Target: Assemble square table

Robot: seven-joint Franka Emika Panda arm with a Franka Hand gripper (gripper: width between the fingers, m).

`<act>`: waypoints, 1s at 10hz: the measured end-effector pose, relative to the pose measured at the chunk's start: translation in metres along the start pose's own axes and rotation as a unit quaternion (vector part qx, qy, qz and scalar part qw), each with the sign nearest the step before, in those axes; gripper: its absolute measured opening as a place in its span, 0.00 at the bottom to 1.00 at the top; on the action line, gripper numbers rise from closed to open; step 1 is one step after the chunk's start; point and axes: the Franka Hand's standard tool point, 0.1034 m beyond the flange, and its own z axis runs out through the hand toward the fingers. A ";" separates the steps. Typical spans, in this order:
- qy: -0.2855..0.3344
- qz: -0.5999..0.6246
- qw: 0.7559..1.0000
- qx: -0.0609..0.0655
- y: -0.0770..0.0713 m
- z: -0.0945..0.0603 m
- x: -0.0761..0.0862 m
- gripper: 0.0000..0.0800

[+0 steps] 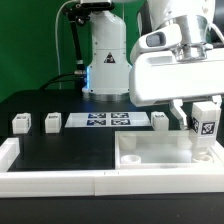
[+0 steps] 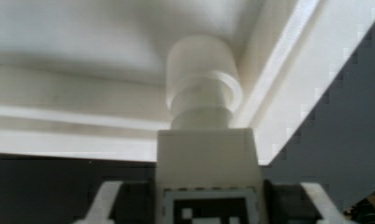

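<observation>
The square table's white slab lies at the front of the exterior view's right, raised rim up. My gripper hangs over its right end, shut on a white leg with a black-and-white tag. The leg stands upright and its lower end reaches down to the slab near the right corner. In the wrist view the leg runs from between my fingers to the slab's inner corner by the rim; whether it touches is unclear. Three more leg blocks lie in a row on the black table.
The marker board lies flat between the leg blocks at mid table. White border rails run along the front and the left edge. The robot's base stands behind, with a black cable at its left.
</observation>
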 end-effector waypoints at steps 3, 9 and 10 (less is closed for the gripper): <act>-0.005 0.000 1.000 0.000 -0.001 0.004 -0.005 0.36; 0.005 0.000 1.000 -0.003 0.001 0.006 -0.007 0.36; 0.005 0.000 1.000 -0.003 0.001 0.006 -0.007 0.59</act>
